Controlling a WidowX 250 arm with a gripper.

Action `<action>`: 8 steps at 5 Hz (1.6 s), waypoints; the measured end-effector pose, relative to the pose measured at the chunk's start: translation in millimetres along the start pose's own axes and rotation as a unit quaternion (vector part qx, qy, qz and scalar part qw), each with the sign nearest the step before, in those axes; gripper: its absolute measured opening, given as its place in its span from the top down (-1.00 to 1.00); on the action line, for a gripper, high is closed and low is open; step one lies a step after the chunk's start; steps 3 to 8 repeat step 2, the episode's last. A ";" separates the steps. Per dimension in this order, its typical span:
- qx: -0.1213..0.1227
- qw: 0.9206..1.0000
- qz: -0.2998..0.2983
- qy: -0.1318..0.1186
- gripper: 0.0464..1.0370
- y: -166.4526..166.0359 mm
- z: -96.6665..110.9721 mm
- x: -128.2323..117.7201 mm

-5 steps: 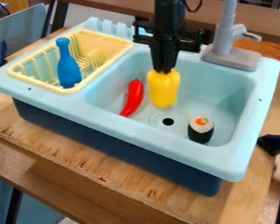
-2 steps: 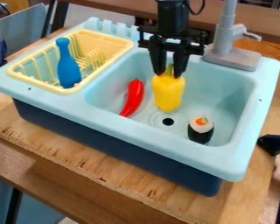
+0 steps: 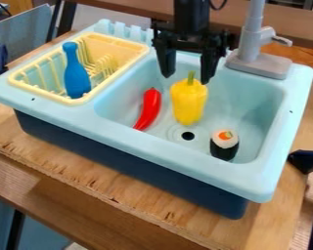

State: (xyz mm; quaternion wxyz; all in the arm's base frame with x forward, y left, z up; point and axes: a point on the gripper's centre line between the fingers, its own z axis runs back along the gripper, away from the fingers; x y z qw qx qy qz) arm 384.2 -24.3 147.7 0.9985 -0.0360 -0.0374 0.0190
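1 blue bottle-shaped toy (image 3: 76, 75) stood in a yellow rack (image 3: 123, 47) at left, 1 red chili (image 3: 148, 109) lay right of it, 1 sushi roll (image 3: 224, 145) sat nearer and farther right, and 1 gray faucet (image 3: 252, 39) rose at far right.

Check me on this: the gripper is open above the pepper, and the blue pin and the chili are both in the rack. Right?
Not quite: the camera view shows the chili in the sink. The gripper is open above the pepper, and the blue pin is in the rack.
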 end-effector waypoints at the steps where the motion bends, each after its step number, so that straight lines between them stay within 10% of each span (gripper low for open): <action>1: 0.003 1.000 0.018 -0.025 -0.93 -0.8 38.9 -11.1; 2: -0.010 1.000 0.024 0.001 -0.93 -3.8 67.9 -26.8; 8: -0.010 1.000 0.024 0.001 -0.93 -3.8 67.9 -26.8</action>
